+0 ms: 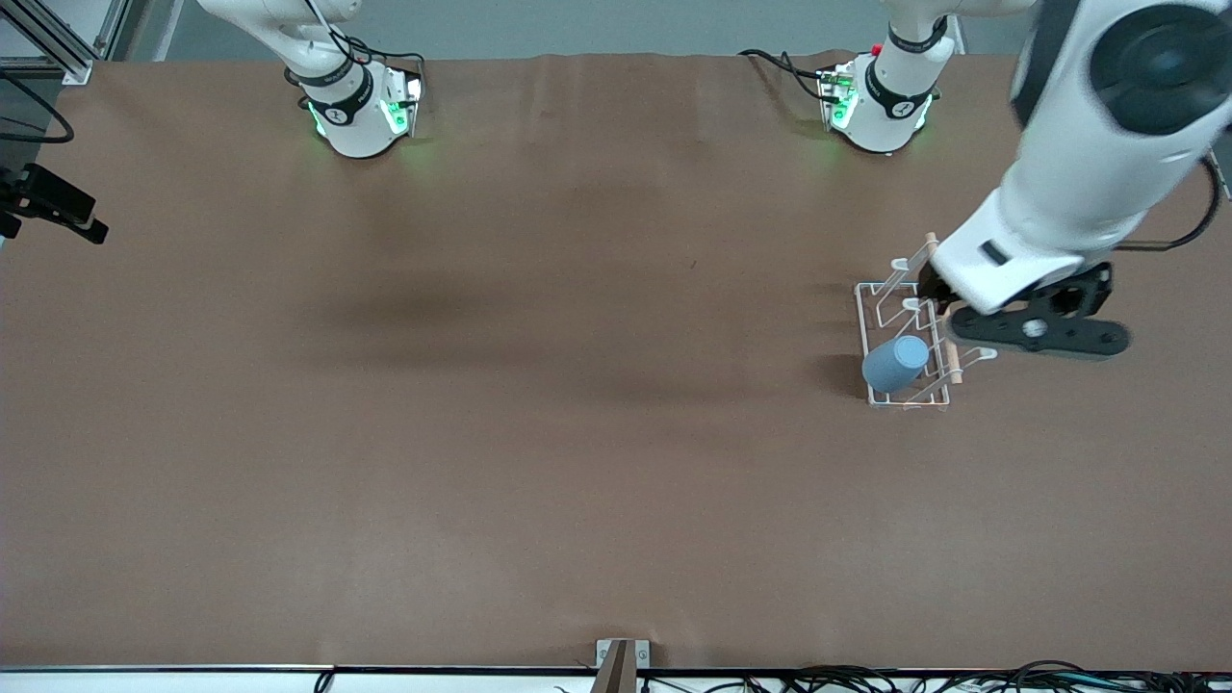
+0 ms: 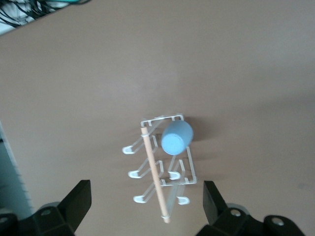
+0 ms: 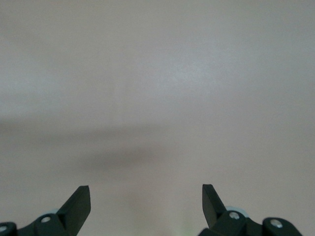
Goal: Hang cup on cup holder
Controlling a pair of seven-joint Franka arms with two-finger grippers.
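Note:
The light-blue cup (image 1: 896, 363) sits tilted, upside down, on a prong of the white wire cup holder (image 1: 859, 318), at the holder's end nearer the front camera. The holder's wooden rod (image 1: 951, 364) runs along its top. In the left wrist view the cup (image 2: 177, 137) and the holder (image 2: 153, 172) lie below my left gripper (image 2: 146, 194), which is open and empty. In the front view the left gripper (image 1: 938, 289) hovers over the holder's other end, mostly hidden by the arm. My right gripper (image 3: 146, 194) is open and empty over bare table, and it waits.
The brown table (image 1: 539, 385) carries only the holder. The two arm bases (image 1: 361, 111) (image 1: 881, 101) stand at the table's edge farthest from the front camera. A black device (image 1: 53, 204) is at the right arm's end. A small bracket (image 1: 621, 664) and cables sit at the near edge.

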